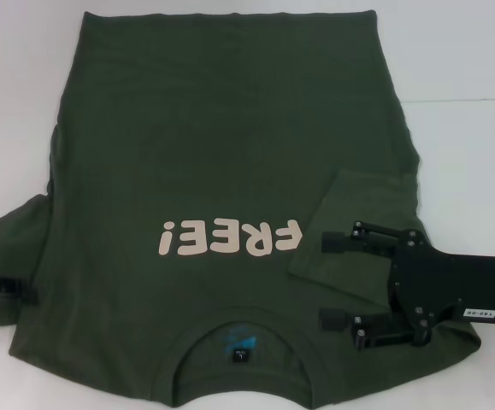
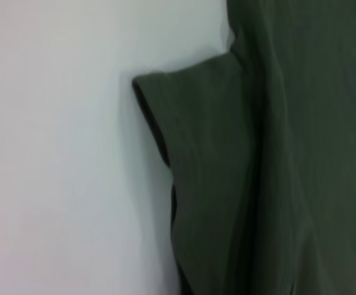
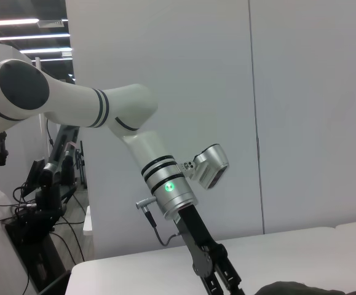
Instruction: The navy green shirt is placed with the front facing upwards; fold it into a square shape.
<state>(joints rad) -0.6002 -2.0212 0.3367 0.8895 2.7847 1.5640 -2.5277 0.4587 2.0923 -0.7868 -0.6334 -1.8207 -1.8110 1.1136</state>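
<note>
1. The navy green shirt (image 1: 221,171) lies flat on the white table (image 1: 469,51), letters up, ready for folding.
2. The right gripper (image 1: 328,282) is spread wide above the folded-in sleeve (image 1: 350,226), holding nothing.
3. The left gripper (image 1: 12,290) sits at the other sleeve; its fingers are open.

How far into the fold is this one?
Early. Done: the navy green shirt lies face up on the white table, and its right sleeve is already turned in over the body. In hand: the right tool sits open over that sleeve. Left: the left sleeve, by the left tool, is unfolded; no body folds.
</note>
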